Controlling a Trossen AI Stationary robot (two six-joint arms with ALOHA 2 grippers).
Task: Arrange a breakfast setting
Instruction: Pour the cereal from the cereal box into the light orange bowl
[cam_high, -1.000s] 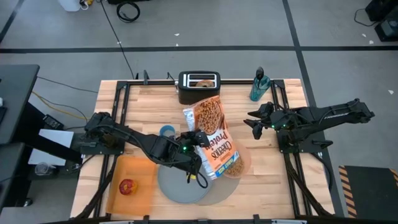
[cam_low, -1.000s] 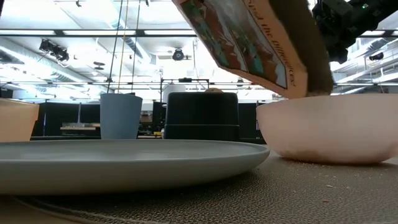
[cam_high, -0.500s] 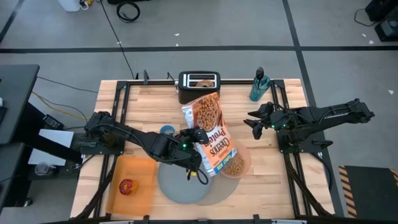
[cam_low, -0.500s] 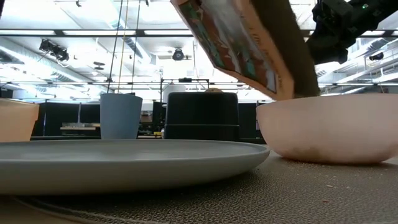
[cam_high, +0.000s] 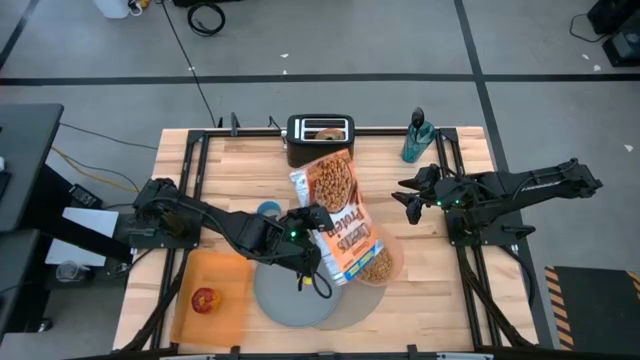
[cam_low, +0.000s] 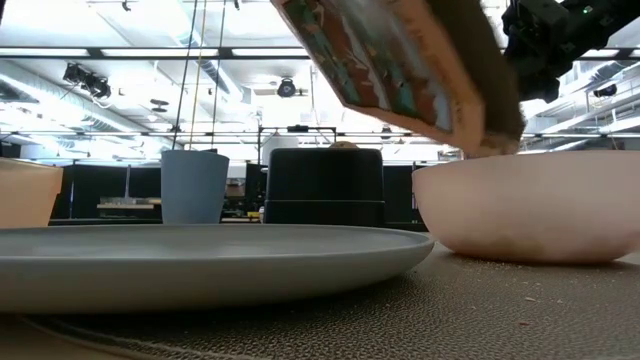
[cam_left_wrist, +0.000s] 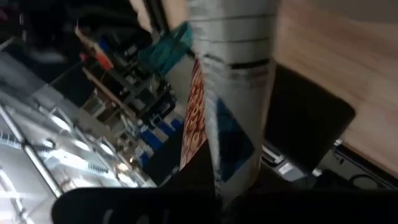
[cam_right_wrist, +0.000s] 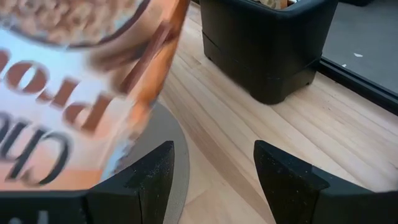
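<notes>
Wooden planks are forming the worktop (cam_high: 240, 165), with a black toaster (cam_high: 320, 139) at its far edge and a green bottle (cam_high: 416, 138) far right. Near the middle, the grey mat (cam_high: 352, 308) is carrying the blue-grey plate (cam_high: 290, 298) and, on its right, the pink bowl (cam_low: 530, 205).

The left pincer (cam_high: 314, 222) is clamping a cereal box (cam_high: 343, 217), tilting it mouth-down so its lower corner is hanging over the bowl. The right pincer (cam_high: 411, 198) is hovering right of the box, its 2 fingers (cam_right_wrist: 158, 177) standing wide and holding nothing.

In the orange tray (cam_high: 212, 296) near left, the red apple (cam_high: 205, 299) is lying. A blue cup (cam_high: 267, 211) is standing just behind the left arm.

The box is probably light, stiff card that dents under a hard squeeze; gripping across its narrow sides seems safest. The bowl is likely light and apt to slide, so it is best taken by the rim.
</notes>
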